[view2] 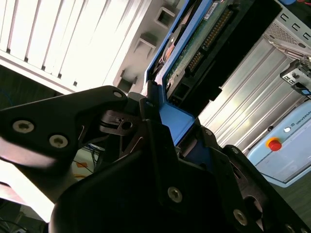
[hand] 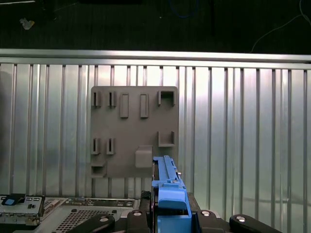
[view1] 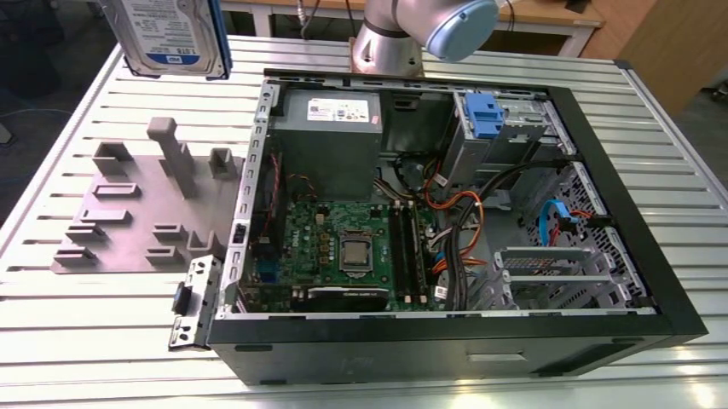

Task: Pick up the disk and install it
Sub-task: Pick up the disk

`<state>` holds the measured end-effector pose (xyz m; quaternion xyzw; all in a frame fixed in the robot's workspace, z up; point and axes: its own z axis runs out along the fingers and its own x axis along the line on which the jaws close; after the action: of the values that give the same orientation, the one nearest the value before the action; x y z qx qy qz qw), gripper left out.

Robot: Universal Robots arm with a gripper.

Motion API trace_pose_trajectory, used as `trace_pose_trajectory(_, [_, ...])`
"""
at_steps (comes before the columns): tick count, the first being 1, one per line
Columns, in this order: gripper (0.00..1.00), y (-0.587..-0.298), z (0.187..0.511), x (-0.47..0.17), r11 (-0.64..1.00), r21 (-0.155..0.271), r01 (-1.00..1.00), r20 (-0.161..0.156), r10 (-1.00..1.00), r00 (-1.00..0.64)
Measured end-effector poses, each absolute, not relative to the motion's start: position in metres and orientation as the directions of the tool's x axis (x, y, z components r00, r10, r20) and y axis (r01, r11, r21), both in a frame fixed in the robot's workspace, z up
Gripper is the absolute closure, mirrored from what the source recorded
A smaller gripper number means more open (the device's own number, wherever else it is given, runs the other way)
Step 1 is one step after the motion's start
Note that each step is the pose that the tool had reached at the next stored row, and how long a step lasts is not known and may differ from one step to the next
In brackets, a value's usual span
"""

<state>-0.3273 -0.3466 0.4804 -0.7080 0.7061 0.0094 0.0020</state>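
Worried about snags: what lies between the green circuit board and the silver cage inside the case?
In the exterior view, a bundle of orange, black and blue cables lies between the circuit board and the cage.

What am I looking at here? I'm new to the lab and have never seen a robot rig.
This is one robot arm standing on a slatted metal table. The exterior view comes from a camera off the arm. Both wrist views come from cameras riding on the arm. On the table lie an open computer case and, to the exterior view's left, a grey slotted holder plate. The arm's gripper has its black fingers closed on the disk, a hard drive in a blue carrier, held in the air clear of the table.
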Motion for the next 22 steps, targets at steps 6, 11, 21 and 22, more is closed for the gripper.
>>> trace_pose_trajectory(6, [0.64,-0.352,0.480,-0.327,-0.003,0.010,-1.000,-0.016,-1.000,0.003])
trace_pose_trajectory(11, [0.64,-0.357,0.480,-0.327,-0.002,0.010,-1.000,-0.016,-1.000,0.002])
trace_pose_trajectory(21, [0.64,-0.357,0.480,-0.320,-0.002,0.010,-1.000,-0.016,-1.000,0.002])
trace_pose_trajectory(22, [0.64,-0.357,0.480,-0.319,-0.002,0.010,-1.000,-0.016,-1.000,0.002])
